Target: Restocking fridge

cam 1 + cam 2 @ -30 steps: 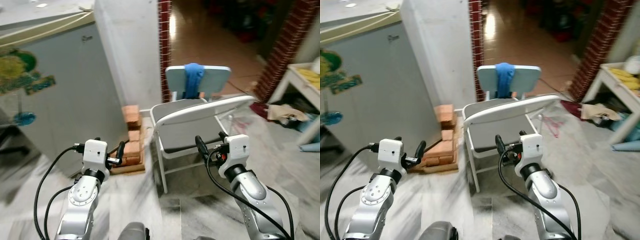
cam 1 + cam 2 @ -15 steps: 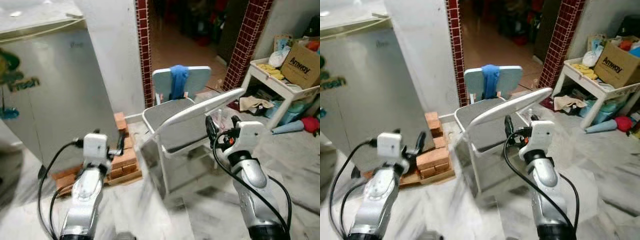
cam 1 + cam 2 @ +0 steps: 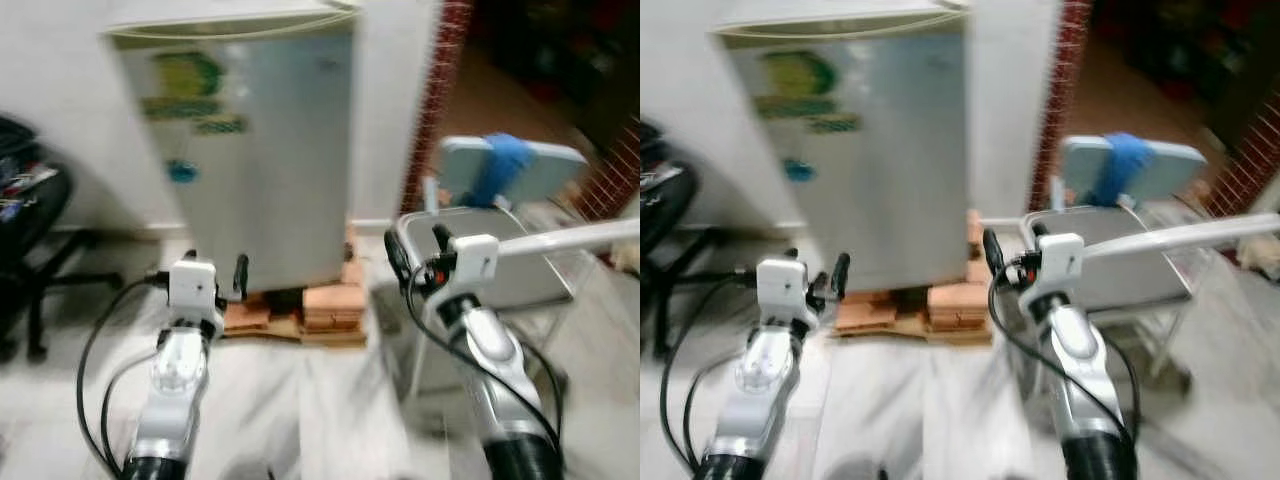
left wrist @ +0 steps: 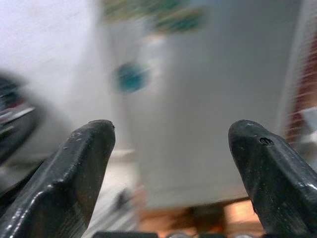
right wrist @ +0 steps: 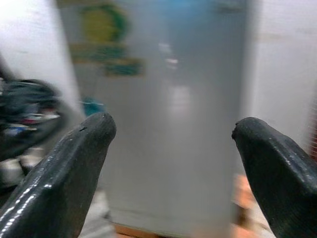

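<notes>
Small grey fridge (image 3: 262,150) sits upper centre, door shut, propped on bricks (image 3: 330,305). Both claws are spread wide with nothing in them — left gripper (image 4: 171,163) and right gripper (image 5: 173,163). White chair (image 3: 520,250) at right, all pretty blurry.

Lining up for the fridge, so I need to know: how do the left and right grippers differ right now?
The left gripper sits low in front of the fridge door, by its bottom edge. The right gripper is slightly higher and off to the fridge's right, in front of the chair. Both are open, empty and pointed at the fridge.
</notes>
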Robot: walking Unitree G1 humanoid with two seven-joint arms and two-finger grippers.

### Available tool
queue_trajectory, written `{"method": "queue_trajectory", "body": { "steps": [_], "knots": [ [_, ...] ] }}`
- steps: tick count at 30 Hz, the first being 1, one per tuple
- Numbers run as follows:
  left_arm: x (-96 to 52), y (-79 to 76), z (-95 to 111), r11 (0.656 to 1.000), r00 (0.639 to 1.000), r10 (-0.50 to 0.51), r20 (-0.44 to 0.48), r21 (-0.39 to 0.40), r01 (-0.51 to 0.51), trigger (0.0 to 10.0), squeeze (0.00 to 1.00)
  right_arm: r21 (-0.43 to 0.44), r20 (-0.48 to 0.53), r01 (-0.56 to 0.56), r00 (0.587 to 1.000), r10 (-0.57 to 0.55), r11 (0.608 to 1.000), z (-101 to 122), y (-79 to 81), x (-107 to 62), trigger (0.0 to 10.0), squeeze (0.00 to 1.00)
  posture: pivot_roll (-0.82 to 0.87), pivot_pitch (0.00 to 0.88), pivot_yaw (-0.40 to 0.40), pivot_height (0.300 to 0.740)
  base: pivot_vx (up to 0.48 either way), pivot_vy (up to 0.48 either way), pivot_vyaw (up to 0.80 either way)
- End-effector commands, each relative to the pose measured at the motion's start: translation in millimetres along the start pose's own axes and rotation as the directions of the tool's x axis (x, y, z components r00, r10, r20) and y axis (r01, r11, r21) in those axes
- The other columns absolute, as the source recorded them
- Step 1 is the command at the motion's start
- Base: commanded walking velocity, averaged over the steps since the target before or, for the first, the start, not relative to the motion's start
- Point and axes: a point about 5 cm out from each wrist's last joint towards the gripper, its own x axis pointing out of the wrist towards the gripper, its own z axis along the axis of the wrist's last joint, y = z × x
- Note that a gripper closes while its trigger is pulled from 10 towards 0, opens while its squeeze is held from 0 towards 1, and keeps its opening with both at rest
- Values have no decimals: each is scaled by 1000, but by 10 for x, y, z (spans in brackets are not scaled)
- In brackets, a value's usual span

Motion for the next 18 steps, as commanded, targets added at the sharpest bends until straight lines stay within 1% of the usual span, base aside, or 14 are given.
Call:
{"method": "queue_trajectory", "body": {
  "steps": [1,3,4,7,12,18],
  "knots": [
    [22,-127,43,999,999,-41,16,-11,41,10000,0,-26,-13,64,998,-65,998,-1,-170,-62,10000,0,51,0,7,740,0,0,0],
    [-6,-101,9,999,1000,-31,1,-26,31,10000,0,-35,-13,98,995,-99,995,-10,-227,-94,10000,0,50,0,4,740,0,0,0],
    [-6,-101,9,999,1000,-31,1,-26,31,10000,0,-35,-13,98,995,-99,995,-10,-227,-94,10000,0,50,0,4,740,0,0,0],
    [-36,-73,-24,999,999,-34,-5,-14,33,10000,0,-40,-27,148,988,-149,988,-50,-308,-161,10000,0,61,0,-11,740,0,0,0],
    [-47,-38,-18,1000,1000,-25,-1,-12,25,10000,0,-46,-34,158,987,-160,986,-69,-323,-196,10000,0,64,0,-17,740,0,0,0],
    [-28,-38,5,1000,1000,-18,9,-11,18,10000,0,-51,-38,163,986,-165,985,-80,-328,-186,10000,0,65,0,-18,740,0,0,0]
  ]
}}
